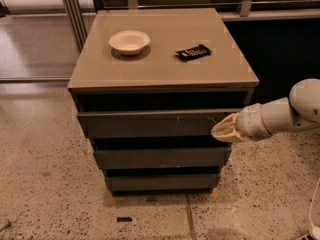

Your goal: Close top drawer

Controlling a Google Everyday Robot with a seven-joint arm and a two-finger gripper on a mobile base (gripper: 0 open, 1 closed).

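The arm (282, 115) extends horizontally from the right, end effector (224, 129) pointing left, mid-height.

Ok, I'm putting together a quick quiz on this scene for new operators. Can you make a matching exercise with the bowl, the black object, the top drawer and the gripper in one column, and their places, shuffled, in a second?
Things
1. white bowl
2. black object
3. top drawer
4. gripper

Places
A. at the right end of the top drawer's front
B. on the cabinet top, left of middle
C. just under the cabinet top
D. on the cabinet top, towards the right

Pairs: 1-B; 2-D; 3-C; 4-A
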